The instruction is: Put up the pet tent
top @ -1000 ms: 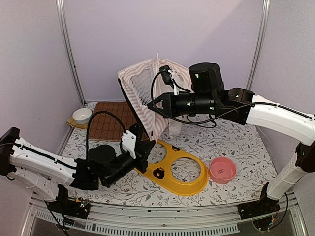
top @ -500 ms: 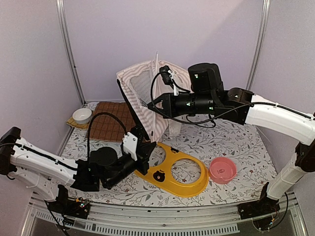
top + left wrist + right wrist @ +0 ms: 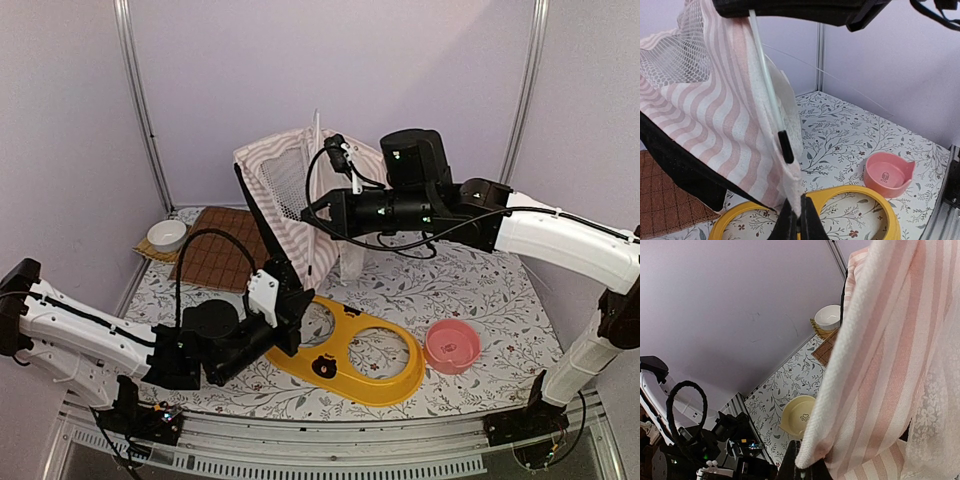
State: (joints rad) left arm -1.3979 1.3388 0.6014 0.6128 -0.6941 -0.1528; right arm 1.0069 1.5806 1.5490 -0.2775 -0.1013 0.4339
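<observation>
Tent fabric drawn a little wider between your two arms.
Over the last second the top left corner of the pet tent (image 3: pixel 285 195) has drifted outward, showing more of its mesh panel. Your left gripper (image 3: pixel 799 222) stays clenched on the bottom hem, barely shifted, and your right gripper (image 3: pixel 304 212) keeps its pinch on the upper edge beside a white pole (image 3: pixel 767 80). The tent is held up at back-centre, by the far end of the yellow feeder tray (image 3: pixel 350 352). It looks only partly opened, and you possibly have pole as well as cloth in the left jaws.
</observation>
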